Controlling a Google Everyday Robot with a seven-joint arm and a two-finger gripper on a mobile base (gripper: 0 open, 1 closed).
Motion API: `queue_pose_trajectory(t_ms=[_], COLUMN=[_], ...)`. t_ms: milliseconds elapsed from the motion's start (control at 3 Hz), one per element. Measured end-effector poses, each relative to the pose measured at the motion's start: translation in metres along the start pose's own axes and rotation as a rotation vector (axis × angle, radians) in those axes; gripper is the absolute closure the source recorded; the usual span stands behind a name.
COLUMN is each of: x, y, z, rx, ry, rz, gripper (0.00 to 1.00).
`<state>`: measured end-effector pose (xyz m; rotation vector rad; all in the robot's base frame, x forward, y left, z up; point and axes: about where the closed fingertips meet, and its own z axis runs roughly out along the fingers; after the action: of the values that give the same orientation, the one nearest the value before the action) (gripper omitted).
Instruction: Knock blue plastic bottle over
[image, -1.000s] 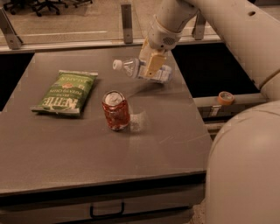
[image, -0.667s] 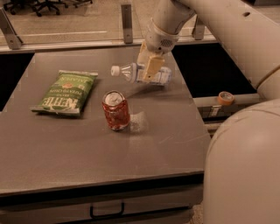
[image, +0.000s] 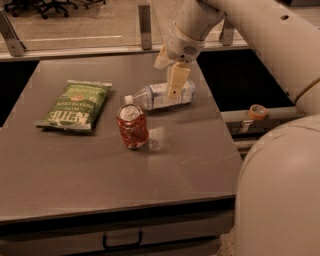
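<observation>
The blue plastic bottle (image: 159, 96) is clear with a white cap and a pale label. It lies on its side on the grey table (image: 75, 170), its cap pointing left and close to the top of the red can (image: 132, 126). My gripper (image: 170, 71) hangs over the bottle's right half. It is open, with one cream finger (image: 177, 80) in front of the bottle's body and the other up and to the left. It holds nothing.
A green chip bag (image: 75, 105) lies flat at the table's left. The red can stands upright mid-table with a patch of reflected light beside it. An orange tape roll (image: 258, 111) sits on a ledge to the right. My own body fills the lower right.
The bottle has been released from my gripper and come down onto the table, so its cap now lies beside the can. The gripper is now above its right half.
</observation>
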<state>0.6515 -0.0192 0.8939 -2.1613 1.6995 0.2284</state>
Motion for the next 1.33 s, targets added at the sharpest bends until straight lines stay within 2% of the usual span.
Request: queue_pose_trajectory(t_ms=[333,667,1000,1333], x=[-0.002,0.01,0.039,0.068], y=[-0.002,-0.015,-0.031,-0.041], z=[-0.003,-0.022,-0.075,-0.134], rx=[0.004,0.064,0.223,0.394], ry=[-0.059,-0.172,-0.279,-0.318], rz=[0.029,0.129,0.258,0.347], gripper=[0.0,0.0,0.0,0.0])
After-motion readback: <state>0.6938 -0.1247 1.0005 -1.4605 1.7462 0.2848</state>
